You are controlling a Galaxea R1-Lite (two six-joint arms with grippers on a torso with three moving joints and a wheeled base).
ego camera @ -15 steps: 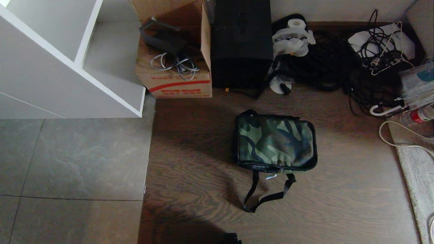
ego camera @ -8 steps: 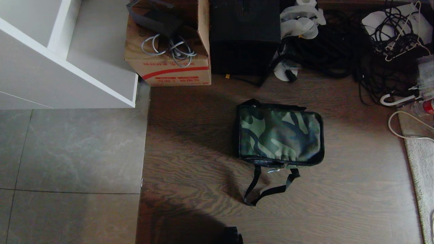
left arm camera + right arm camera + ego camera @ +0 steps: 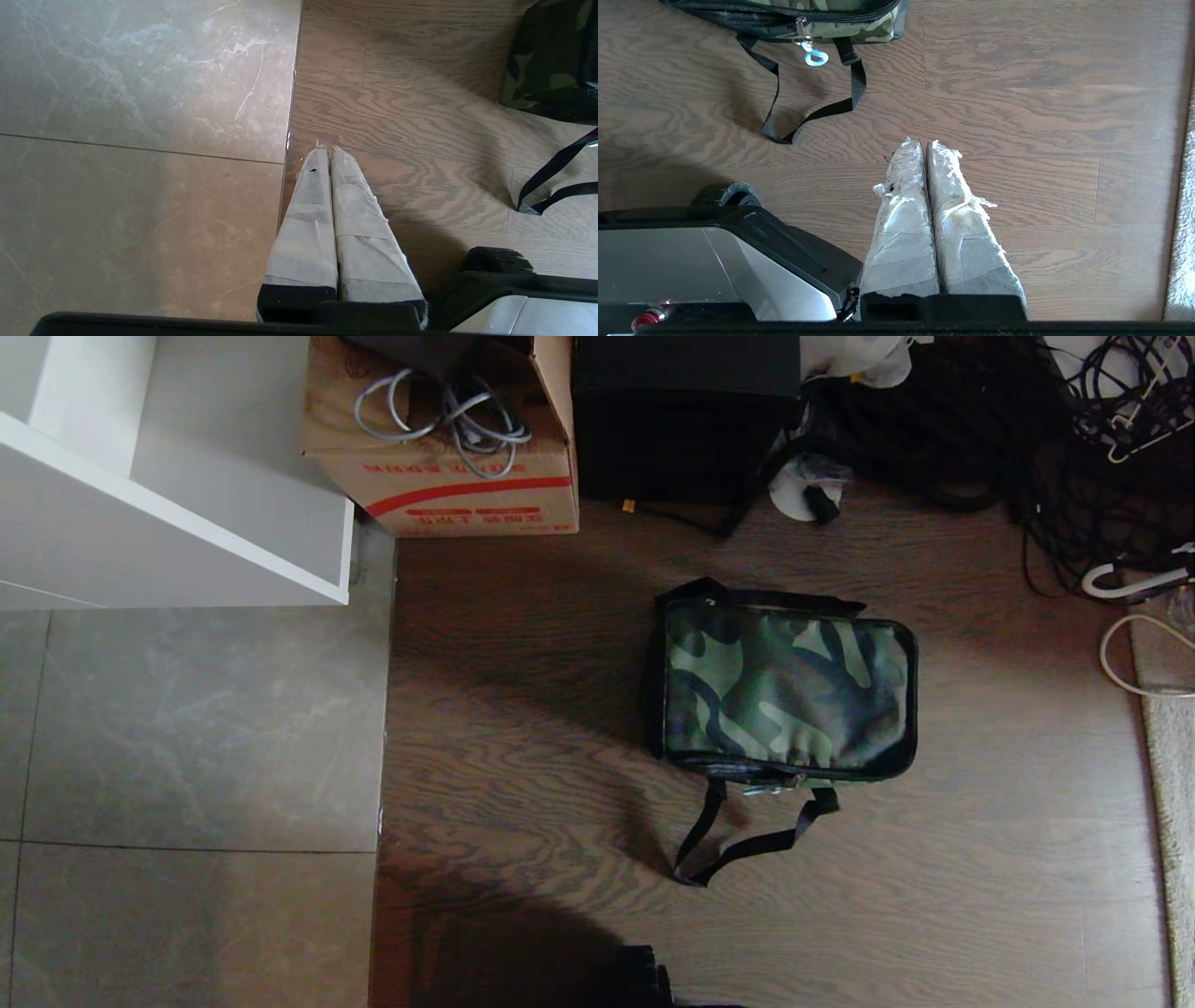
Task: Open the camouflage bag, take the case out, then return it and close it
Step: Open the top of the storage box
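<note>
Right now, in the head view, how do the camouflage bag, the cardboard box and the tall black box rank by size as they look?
1. camouflage bag
2. cardboard box and black box: alike, both cut off by the picture's top edge, so unranked.

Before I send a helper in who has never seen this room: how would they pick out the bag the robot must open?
Start at the cardboard box and the tall plain black box by the far wall. In front of them, alone on the wood floor, lies the camouflage bag, zipped shut. Only it has green, brown and black camouflage fabric, with a black strap looping out in front.
</note>
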